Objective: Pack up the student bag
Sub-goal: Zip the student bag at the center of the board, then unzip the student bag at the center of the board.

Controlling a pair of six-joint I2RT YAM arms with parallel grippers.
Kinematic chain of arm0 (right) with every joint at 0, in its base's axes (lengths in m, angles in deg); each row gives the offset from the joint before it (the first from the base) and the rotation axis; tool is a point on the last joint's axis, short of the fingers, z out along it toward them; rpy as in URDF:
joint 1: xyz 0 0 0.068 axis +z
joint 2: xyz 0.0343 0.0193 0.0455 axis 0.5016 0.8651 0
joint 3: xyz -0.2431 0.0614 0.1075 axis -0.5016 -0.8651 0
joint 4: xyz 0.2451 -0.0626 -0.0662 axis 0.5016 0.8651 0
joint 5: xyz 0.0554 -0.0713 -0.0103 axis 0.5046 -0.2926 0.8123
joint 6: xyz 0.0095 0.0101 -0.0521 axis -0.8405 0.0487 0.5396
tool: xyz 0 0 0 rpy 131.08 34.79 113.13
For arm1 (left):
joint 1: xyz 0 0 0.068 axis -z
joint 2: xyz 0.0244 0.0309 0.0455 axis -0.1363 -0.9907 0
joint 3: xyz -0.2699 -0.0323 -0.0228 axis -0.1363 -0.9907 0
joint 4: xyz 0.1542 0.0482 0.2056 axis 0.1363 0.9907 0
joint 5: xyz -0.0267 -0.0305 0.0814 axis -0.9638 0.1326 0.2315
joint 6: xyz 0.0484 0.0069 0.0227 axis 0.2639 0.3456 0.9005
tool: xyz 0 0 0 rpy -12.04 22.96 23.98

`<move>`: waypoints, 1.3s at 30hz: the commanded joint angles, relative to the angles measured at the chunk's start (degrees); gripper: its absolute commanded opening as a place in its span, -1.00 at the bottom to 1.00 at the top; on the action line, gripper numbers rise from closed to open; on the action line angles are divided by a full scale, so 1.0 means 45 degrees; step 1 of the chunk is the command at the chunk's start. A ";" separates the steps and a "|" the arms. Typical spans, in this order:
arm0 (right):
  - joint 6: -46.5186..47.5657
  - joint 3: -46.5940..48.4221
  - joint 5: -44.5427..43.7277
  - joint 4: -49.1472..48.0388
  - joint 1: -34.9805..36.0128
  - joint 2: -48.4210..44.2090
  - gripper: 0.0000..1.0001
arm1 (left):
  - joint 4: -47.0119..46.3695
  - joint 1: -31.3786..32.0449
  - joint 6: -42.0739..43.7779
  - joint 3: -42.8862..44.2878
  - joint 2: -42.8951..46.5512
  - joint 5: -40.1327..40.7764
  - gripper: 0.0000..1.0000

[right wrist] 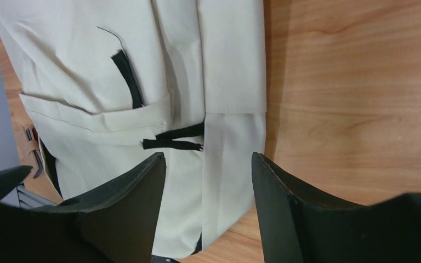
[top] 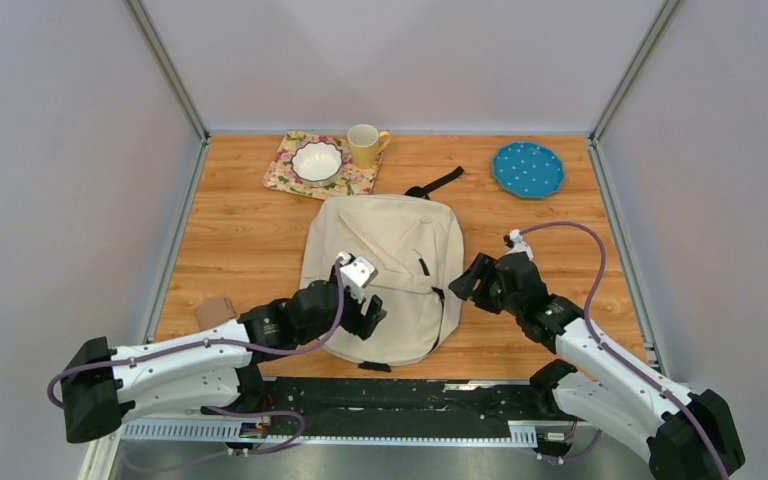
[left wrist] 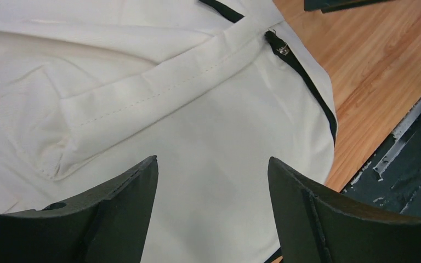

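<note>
1. Cream fabric: one student bag (top: 385,270) lies flat at the middle of the wooden tabletop (top: 240,230), front pocket up. It has black zipper pulls, black edging and a black strap loop at its far end.
2. Two hands. The left hand (top: 365,312) hangs over the bag's near left part, jaws spread wide with nothing between them. Its wrist view shows soft creased cloth and a stitched flap below.
3. The right hand (top: 467,283) sits just beside the bag's right edge, jaws likewise apart and empty, above the bag's side seam and bare wood.
4. Beyond the bag's far left corner lies one square floral mat (top: 282,178), carrying one white bowl (top: 317,160) with a wavy rim. One glossy yellow mug (top: 364,146) stands at the mat's far right corner.
5. Beyond the bag's far right corner is one blue plate (top: 528,168), round and white-dotted.
6. Left of the bag's near corner is one small brown block (top: 215,309) — too small to identify.
7. Warm orange wood grain covers the surface. Pale grey walls close three sides, with metal posts in the corners.
</note>
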 commanded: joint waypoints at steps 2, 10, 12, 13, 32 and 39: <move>-0.1385 -0.0625 0.0747 -0.1134 -0.0048 -0.0530 0.23 | 0.1192 -0.1170 -0.1177 0.1400 0.0231 -0.1439 0.69; -0.1835 -0.0802 0.0068 -0.1232 -0.0067 -0.0979 0.11 | 0.2009 -0.2225 -0.2213 0.5182 -0.3570 -0.2180 0.72; -0.1777 -0.0724 0.0199 -0.1407 -0.0164 -0.0922 0.09 | 0.2596 -0.2304 -0.2252 0.6085 -0.4473 -0.2397 0.72; -0.1738 -0.0646 0.0239 -0.1544 -0.0416 -0.0689 0.09 | 0.2830 -0.2323 -0.2233 0.6882 -0.5309 -0.2746 0.72; -0.1718 -0.0293 0.3659 -0.2894 -0.2470 0.1034 0.02 | 0.6289 -0.2480 -0.4009 1.1519 -1.1079 -0.1618 0.51; -0.1717 -0.0996 0.3111 -0.1860 -0.2470 -0.0898 0.02 | 0.6698 -0.2480 -0.4674 1.2825 -1.2132 -0.0661 0.47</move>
